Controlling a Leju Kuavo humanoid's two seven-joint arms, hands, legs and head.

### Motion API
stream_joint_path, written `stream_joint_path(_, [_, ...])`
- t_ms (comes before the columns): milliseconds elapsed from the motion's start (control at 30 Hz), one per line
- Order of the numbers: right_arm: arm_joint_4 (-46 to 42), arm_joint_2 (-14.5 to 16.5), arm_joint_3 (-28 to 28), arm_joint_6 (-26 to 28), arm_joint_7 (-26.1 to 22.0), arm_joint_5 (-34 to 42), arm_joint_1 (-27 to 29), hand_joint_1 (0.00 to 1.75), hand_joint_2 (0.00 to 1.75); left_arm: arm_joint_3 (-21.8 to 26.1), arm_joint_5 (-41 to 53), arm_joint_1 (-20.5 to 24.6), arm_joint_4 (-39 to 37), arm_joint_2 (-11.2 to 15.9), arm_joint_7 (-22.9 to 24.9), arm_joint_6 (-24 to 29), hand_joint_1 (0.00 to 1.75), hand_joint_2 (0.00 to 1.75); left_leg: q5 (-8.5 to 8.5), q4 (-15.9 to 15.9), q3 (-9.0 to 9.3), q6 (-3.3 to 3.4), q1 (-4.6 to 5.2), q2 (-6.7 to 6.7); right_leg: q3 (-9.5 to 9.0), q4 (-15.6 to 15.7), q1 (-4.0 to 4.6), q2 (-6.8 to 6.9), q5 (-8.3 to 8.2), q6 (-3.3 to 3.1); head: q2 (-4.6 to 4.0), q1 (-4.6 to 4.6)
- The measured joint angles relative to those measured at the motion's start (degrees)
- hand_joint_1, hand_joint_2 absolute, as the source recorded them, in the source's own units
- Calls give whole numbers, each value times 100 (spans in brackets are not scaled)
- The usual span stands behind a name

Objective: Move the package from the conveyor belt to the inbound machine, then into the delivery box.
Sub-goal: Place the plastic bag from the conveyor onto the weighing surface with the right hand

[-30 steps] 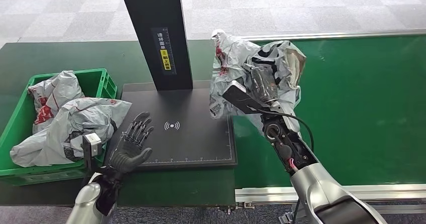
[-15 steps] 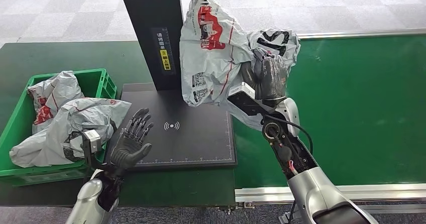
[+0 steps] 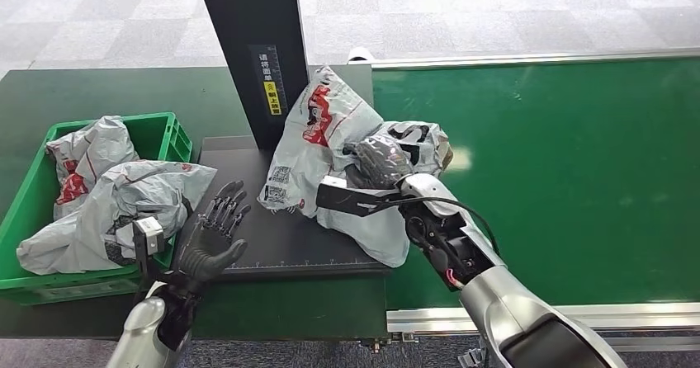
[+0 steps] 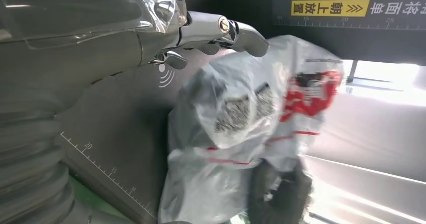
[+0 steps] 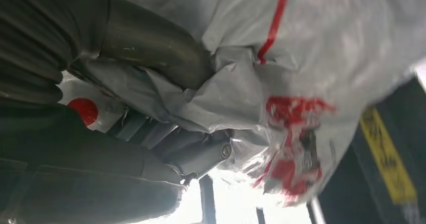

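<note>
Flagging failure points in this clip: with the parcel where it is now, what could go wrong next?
The parcel, gripped by the right hand, lies on the scanner plate but droops over its edge toward the conveyor belt; released now, it might slide off. The left hand waits open nearby; the slack bag could slip from it. The green crate already holds bags, so it may not seat well.

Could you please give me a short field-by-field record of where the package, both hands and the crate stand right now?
package: grey bag with red print, resting on the inbound machine's black plate, against its post
right hand: grips the package
left hand: fingers spread, holding nothing, over the plate's left edge
green crate: left of the plate, holds other grey bags
conveyor belt: green, right of the plate
</note>
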State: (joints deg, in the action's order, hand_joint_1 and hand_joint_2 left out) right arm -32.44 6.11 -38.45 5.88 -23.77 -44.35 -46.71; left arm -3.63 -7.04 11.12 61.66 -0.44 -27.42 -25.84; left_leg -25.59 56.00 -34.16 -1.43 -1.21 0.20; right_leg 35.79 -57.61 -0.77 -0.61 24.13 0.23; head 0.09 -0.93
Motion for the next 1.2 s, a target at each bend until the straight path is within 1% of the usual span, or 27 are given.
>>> stream_joint_path(67, [182, 31, -179, -486, 29, -74, -43, 175, 175, 1, 16, 3, 0, 5, 11, -25, 0, 175, 0, 0, 0, 0, 0, -2, 0, 0, 0, 0, 0, 0, 0, 0])
stream_joint_path(167, [377, 92, -394, -890, -35, -81, -54, 175, 175, 1, 36, 20, -5, 10, 31, -64, 0, 175, 0, 0, 2, 0, 0, -1, 1, 0, 0, 0, 0, 0, 0, -1])
stream_joint_path(267, [482, 142, -535, -1080, -226, 29, -55, 175, 175, 0, 46, 80, -45, 10, 35, -77, 0, 175, 0, 0, 4, 0, -1, 2, 1, 0, 1, -1, 0, 0, 0, -1])
stream_joint_path(367, [519, 186, -588, -1111, -531, 267, -39, 172, 175, -1, 57, 172, -119, 7, 16, -84, 0, 175, 0, 0, 5, 0, -1, 3, 1, 0, 1, -1, 0, 0, 0, 1])
stream_joint_path(400, [520, 200, -592, -1094, -627, 347, -27, 154, 175, -2, 61, 202, -146, 6, 3, -84, 0, 175, 0, 0, 5, 0, -1, 3, 1, 0, 1, -1, 0, 0, 0, 1])
stream_joint_path(500, [512, 232, -599, -934, -787, 515, 22, 25, 175, -8, 85, 266, -219, 3, -29, -85, 0, 175, 0, 0, 5, 0, -1, 3, 0, 0, 1, -1, 0, 0, 0, 1])
stream_joint_path(533, [508, 237, -599, -856, -792, 548, 36, 0, 175, -9, 92, 277, -238, 3, -35, -86, 0, 175, 0, 0, 4, 0, 0, 3, 0, 0, 0, -1, 0, 0, 0, 1])
stream_joint_path(667, [491, 242, -587, -647, -716, 630, 57, 0, 175, -14, 98, 288, -284, 2, -48, -91, 0, 175, 0, 0, 4, 0, 0, 3, 1, 0, 0, -1, 0, 0, 0, 0])
stream_joint_path(1033, [472, 249, -580, -597, -700, 655, 69, 0, 175, -31, 98, 290, -332, 2, -51, -92, 0, 175, 0, 0, 5, 0, 0, 3, 0, 0, 0, -1, 0, 0, 0, 1])
stream_joint_path(1100, [453, 252, -568, -495, -671, 686, 81, 0, 175, -31, 102, 290, -332, 2, -51, -99, 0, 175, 0, 0, 5, 0, 0, 3, 0, 0, 0, -1, 0, 0, 0, 1])
stream_joint_path(1200, [370, 251, -501, -185, -592, 758, 122, 0, 175, -32, 105, 290, -332, 2, -51, -108, 0, 175, 0, 1, 4, 0, 0, 2, 1, 0, 0, -1, 0, 0, 0, 1])
